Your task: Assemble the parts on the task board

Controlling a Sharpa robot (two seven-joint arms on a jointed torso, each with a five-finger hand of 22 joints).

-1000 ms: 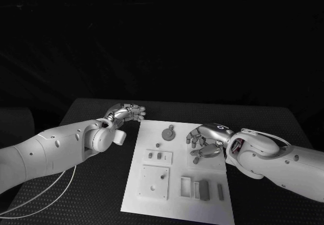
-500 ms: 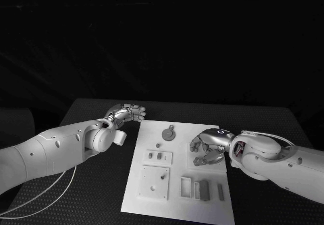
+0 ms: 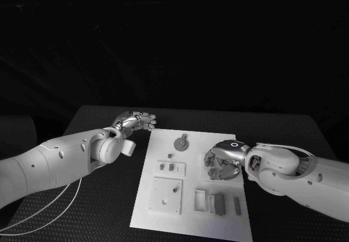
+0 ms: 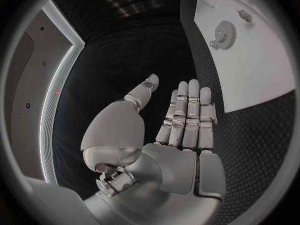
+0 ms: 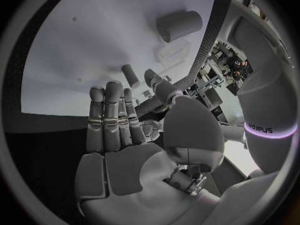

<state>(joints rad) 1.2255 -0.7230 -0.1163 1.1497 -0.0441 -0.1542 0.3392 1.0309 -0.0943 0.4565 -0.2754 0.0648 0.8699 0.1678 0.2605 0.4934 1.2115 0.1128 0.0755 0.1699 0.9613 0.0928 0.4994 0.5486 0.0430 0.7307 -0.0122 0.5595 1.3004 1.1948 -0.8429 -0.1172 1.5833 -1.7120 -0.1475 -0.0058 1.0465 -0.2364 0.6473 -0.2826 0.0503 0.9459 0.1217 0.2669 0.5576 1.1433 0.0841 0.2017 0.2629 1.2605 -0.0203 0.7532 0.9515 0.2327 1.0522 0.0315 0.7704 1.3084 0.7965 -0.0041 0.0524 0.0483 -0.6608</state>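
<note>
- Head view: the board (image 3: 218,146) is a long white plate lying in the middle of the black table (image 3: 291,131), its short edges towards me and away from me.
- Parts on it look grey. A round gear (image 3: 181,145) with a small knob beside it sits near the far end.
- Below the gear, a small white plate (image 3: 171,168) carries two short grey pegs.
- Nearer me, a bigger white square block (image 3: 166,195) has a few small holes in it.
- Beside that block, a row of open white trays and grey parts lying on their sides sits near the board's near edge.
- My left hand (image 3: 135,121) hangs over the table just off the board's far left corner. In the left wrist view this hand (image 4: 178,120) has straight fingers close together, the thumb apart, and holds nothing.
- My right hand (image 3: 222,164) is over the board's right side, between the gear and the trays, fingers curled downward.
- In the right wrist view my right hand (image 5: 119,130) has long fingers lying flat and side by side over the board (image 5: 81,40). A short grey peg (image 5: 130,75) lies just past the fingertips; I cannot tell whether they touch it.
- A grey cylinder (image 5: 179,25) lies on its side farther out on the board.
</note>
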